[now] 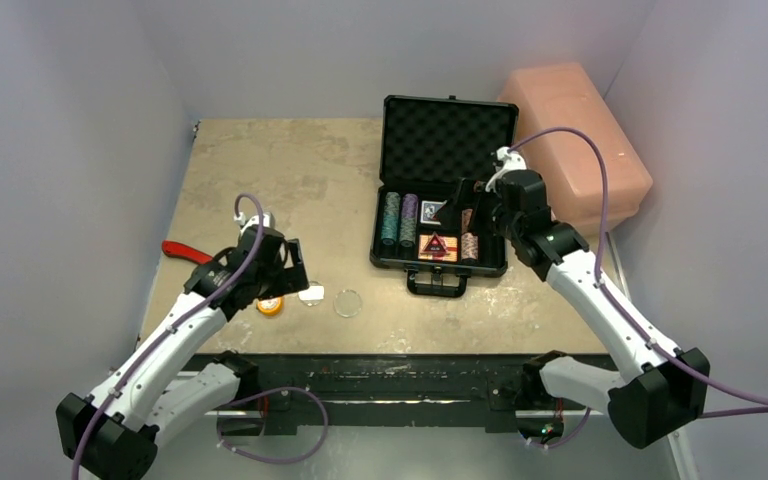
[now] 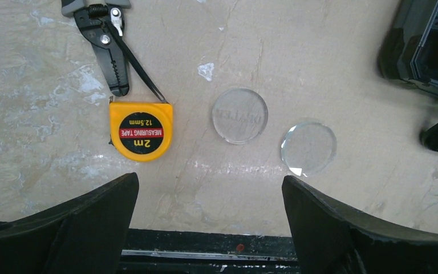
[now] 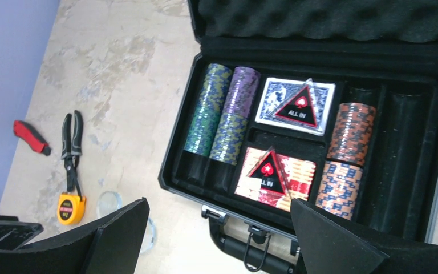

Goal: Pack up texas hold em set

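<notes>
- The black briefcase (image 1: pixel 448 135) lies open at 1 o'clock on the table (image 1: pixel 290 170), lid propped back so its slots can be filled. The teal chips (image 3: pixel 208 111), purple chips (image 3: pixel 236 114), brown chips (image 3: pixel 348 154) and card decks (image 3: pixel 295 105) are seated inside.
- Two clear discs (image 2: pixel 240 115) lie loose at 7 o'clock of the case, probably the last pieces to pack.
- The left gripper (image 2: pixel 209 188) hovers over them, jaws spread and empty, placed for a pick. The tape measure (image 2: pixel 141 130) at their 9 o'clock is clutter.
- The right gripper (image 3: pixel 219 208), likewise released, hangs over the case's interior.
</notes>
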